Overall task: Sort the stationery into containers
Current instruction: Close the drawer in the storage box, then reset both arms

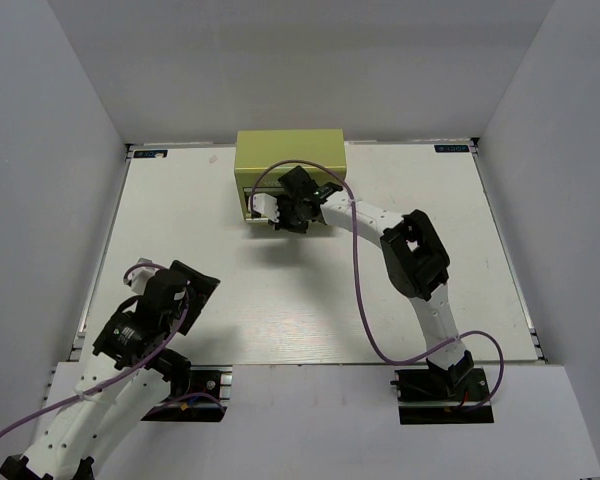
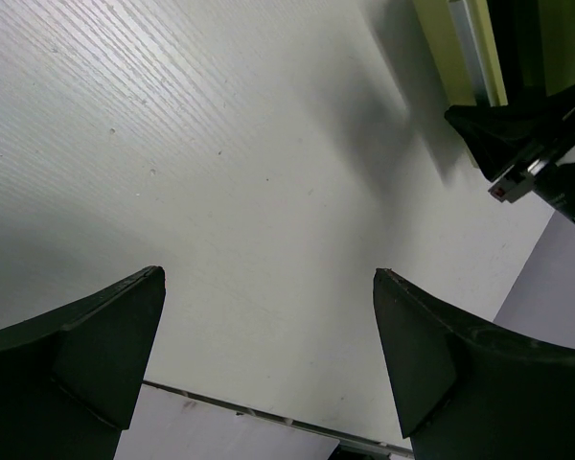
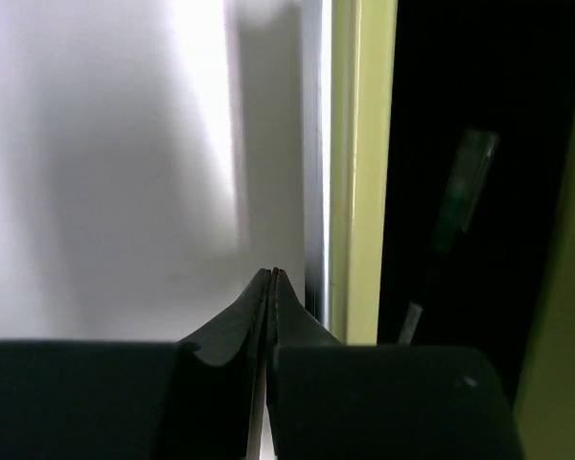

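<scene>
The yellow-green chest (image 1: 289, 152) stands at the back middle of the table. My right gripper (image 1: 288, 215) hangs at its front, shut, with nothing between the fingers. In the right wrist view the shut gripper (image 3: 273, 274) points down just left of a yellow-green drawer rim (image 3: 362, 172). Inside that dark drawer lies a dark pen with a green end (image 3: 463, 182). My left gripper (image 1: 195, 290) is at the near left, wide open and holding nothing (image 2: 268, 280). The chest corner (image 2: 439, 48) shows at the top right of the left wrist view. No pouch is in view.
The white table (image 1: 280, 300) is walled by grey panels on the left, back and right. The right arm (image 1: 415, 250) arches from its base at the near right up to the chest. A purple cable (image 1: 360, 290) loops beside it.
</scene>
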You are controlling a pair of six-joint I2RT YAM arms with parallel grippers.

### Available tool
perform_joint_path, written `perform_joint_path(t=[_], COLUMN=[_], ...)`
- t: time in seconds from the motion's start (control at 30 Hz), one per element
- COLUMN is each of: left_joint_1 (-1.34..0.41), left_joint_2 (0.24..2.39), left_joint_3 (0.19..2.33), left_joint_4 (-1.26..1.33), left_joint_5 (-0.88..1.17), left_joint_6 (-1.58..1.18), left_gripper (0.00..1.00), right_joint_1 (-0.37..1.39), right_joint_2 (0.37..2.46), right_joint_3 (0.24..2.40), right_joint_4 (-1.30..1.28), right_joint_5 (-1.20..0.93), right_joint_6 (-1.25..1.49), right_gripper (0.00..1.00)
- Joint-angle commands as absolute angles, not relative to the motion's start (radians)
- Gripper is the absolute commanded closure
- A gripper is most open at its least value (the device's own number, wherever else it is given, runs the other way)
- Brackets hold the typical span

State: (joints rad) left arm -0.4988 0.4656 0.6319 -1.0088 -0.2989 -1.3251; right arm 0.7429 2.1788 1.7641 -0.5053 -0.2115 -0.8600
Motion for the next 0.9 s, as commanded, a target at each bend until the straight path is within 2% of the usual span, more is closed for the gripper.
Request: perform_joint_path(t=[0.0, 0.17, 0.43, 0.5, 0.6, 0.67, 0.7, 0.73, 0.77, 0.8, 0.83, 0.87], left_joint_1=[-0.494, -0.494, -0.494, -0.494, -0.494, -0.494, -0.494, -0.494, -0.494, -0.494, -0.494, -0.494], left_joint_2=[0.474, 0.483, 0.483, 0.483, 0.473, 0.463, 0.463, 0.463, 0.463, 0.463, 0.454, 0.454], left_joint_3=[0.63, 0.63, 0.63, 0.63, 0.63, 0.63, 0.63, 0.63, 0.621, 0.621, 0.611, 0.611], left_joint_4=[-0.996, -0.986, -0.986, -0.986, -0.986, -0.986, -0.986, -0.977, -0.959, -0.947, -0.928, -0.902], left_joint_5=[-0.298, -0.298, -0.298, -0.298, -0.298, -0.298, -0.298, -0.298, -0.298, -0.287, -0.275, -0.265], left_joint_6=[-1.321, -1.321, -1.321, -1.321, -1.321, -1.312, -1.312, -1.312, -1.299, -1.287, -1.275, -1.258], left_gripper=[0.0, 0.0, 0.0, 0.0, 0.0, 0.0, 0.0, 0.0, 0.0, 0.0, 0.0, 0.0], right_joint_1=[0.73, 0.729, 0.732, 0.73, 0.727, 0.729, 0.726, 0.726, 0.726, 0.721, 0.713, 0.704], right_joint_2=[2.183, 2.187, 2.177, 2.146, 2.064, 1.987, 1.956, 1.88, 1.855, 1.835, 1.777, 1.761], right_joint_3=[1.792, 1.764, 1.715, 1.698, 1.678, 1.591, 1.565, 1.518, 1.5, 1.461, 1.453, 1.442], right_joint_4=[-0.296, -0.186, -0.115, -0.13, -0.341, -0.371, -0.364, -0.339, -0.321, -0.308, -0.302, -0.278], right_joint_5=[-0.005, 0.147, 0.207, 0.174, -0.172, -0.248, -0.273, -0.311, -0.316, -0.318, -0.299, -0.292], right_joint_6=[-0.785, -0.767, -0.782, -0.784, -0.772, -0.769, -0.737, -0.714, -0.668, -0.617, -0.591, -0.519], right_gripper=[1.0, 1.0, 1.0, 1.0, 1.0, 1.0, 0.97, 0.89, 0.77, 0.52, 0.4, 0.33])
